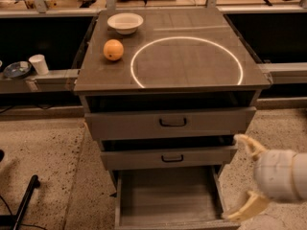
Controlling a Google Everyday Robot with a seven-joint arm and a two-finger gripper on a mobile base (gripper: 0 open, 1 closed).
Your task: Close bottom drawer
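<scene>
The bottom drawer (165, 198) of the grey wood-grain cabinet is pulled far out, its deep plain tray open to view; its front and handle are cut off by the lower edge of the picture. The mid drawer (168, 157) and the top drawer (170, 122) above it stand slightly out, each with a small black bar handle. My gripper (245, 176) is at the lower right, beside the bottom drawer's right side, with its two cream fingers (249, 145) spread wide apart and nothing between them.
An orange (113, 50) and a white bowl (125, 22) sit on the cabinet top (187, 63), which bears a bright ring of light. A white cup (38, 64) and a dish (17, 69) rest on a ledge at the left. A black pole (24, 200) lies on the speckled floor.
</scene>
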